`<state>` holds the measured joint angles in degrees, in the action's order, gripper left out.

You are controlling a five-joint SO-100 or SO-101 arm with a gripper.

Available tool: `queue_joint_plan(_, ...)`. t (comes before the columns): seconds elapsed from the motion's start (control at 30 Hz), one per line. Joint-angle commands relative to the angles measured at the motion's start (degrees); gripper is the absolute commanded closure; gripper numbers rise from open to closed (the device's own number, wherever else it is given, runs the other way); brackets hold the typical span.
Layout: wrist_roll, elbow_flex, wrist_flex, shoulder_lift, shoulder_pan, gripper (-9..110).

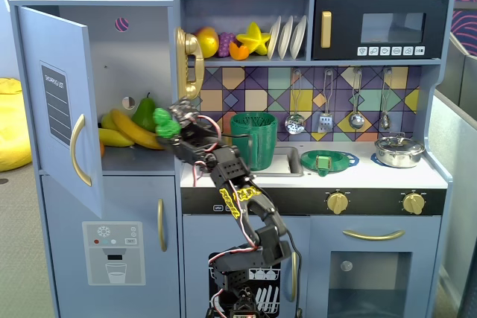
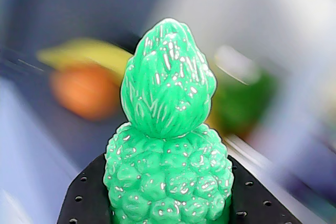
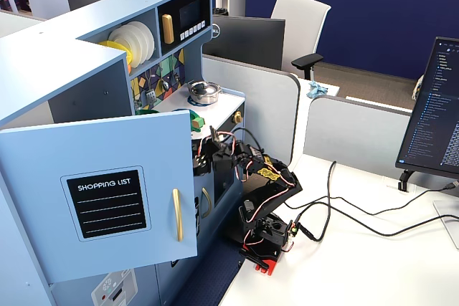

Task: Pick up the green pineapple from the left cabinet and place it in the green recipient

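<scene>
The green pineapple (image 1: 163, 122) is bright green and bumpy, with a pointed leafy top. My gripper (image 1: 170, 125) is shut on it and holds it in the air just outside the open left cabinet (image 1: 141, 65), near its right wall. In the wrist view the pineapple (image 2: 168, 150) fills the middle, leafy top up, between my black fingers (image 2: 86, 198). The green recipient (image 1: 253, 139), a dark-green ribbed cup, stands in the sink to the right of my gripper. In a fixed view from the side the cabinet door (image 3: 100, 195) hides the pineapple and the gripper tip.
Bananas (image 1: 134, 130), a dark green pear (image 1: 144, 112) and an orange fruit remain on the cabinet shelf. The open blue door (image 1: 59, 102) stands to the left. A sink (image 1: 287, 161), a green strainer dish (image 1: 325, 161) and a metal pot (image 1: 399, 150) are on the counter.
</scene>
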<state>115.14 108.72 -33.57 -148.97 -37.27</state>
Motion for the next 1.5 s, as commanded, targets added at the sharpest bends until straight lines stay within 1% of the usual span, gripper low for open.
queue_joint_plan(0.0,-3.60,-5.71,-4.22,-2.64,8.17,101)
queue_joint_plan(0.17,-11.34,-11.25,-5.80,1.58,19.07,101)
queue_joint_plan(0.3,-17.14,-18.28,-3.25,10.28,27.51,101)
queue_joint_plan(0.37,-18.02,-22.06,-1.93,15.38,30.76,101)
queue_joint_plan(0.5,-20.04,-25.31,4.66,23.64,35.51,101)
queue_joint_plan(0.7,-19.78,-26.72,13.27,33.31,38.32,101)
queue_joint_plan(1.23,-19.07,-42.10,15.82,53.88,40.08,100)
queue_joint_plan(1.3,-19.60,-42.10,15.73,54.23,40.43,96)
queue_joint_plan(1.33,-20.83,-42.01,15.73,54.32,40.78,90)
queue_joint_plan(1.4,-23.82,-41.92,14.94,53.96,41.66,71)
queue_joint_plan(1.43,-24.43,-41.75,14.68,53.88,41.84,66)
queue_joint_plan(1.47,-24.70,-41.48,14.50,53.70,41.92,64)
